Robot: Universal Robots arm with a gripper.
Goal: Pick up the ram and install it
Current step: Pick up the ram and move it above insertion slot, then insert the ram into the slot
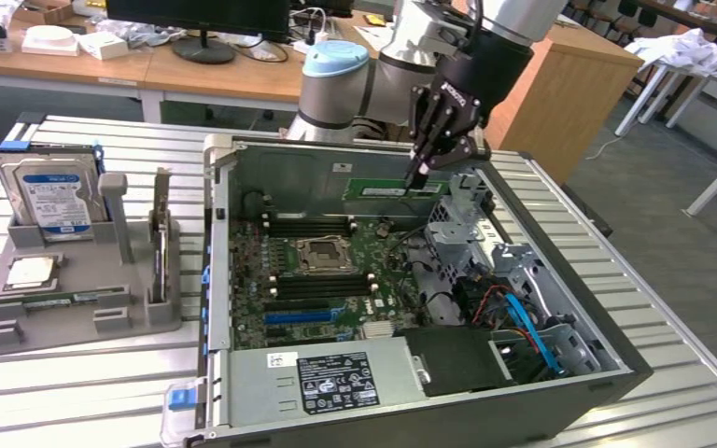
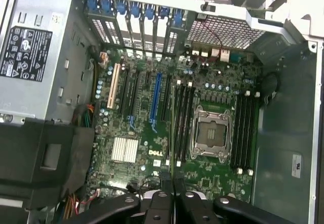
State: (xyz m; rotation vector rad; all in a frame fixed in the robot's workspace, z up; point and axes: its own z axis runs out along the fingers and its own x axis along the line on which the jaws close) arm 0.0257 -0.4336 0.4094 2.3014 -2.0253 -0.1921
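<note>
Gripper (image 2: 173, 197): nearest the wrist camera; black fingers drawn close, clenched on the ram.
Ram (image 1: 381, 190): green stick, held level and on edge above the motherboard, gripped near its end toward the exterior view's right; not seated in a slot.
Motherboard (image 2: 152, 148): green, flat on the floor of the open case.
Socket (image 2: 210, 133): silver frame, open, near the board's middle.
Slots (image 2: 245, 127): black, in 2 banks, 1 on each side of the socket.
Case (image 1: 608, 345): dark tower lying on its side on the slatted table (image 1: 85, 392).
Power supply (image 1: 321, 373): grey box with a black label, at the case's near edge in the exterior view.
Tray (image 1: 35, 327): grey, beside the case at the exterior view's left, well apart from the gripper.
Hard drive (image 1: 48, 196): silver, blue-white label, upright at the tray's back.
Chip (image 1: 31, 273): square, silver, flat on the tray.
</note>
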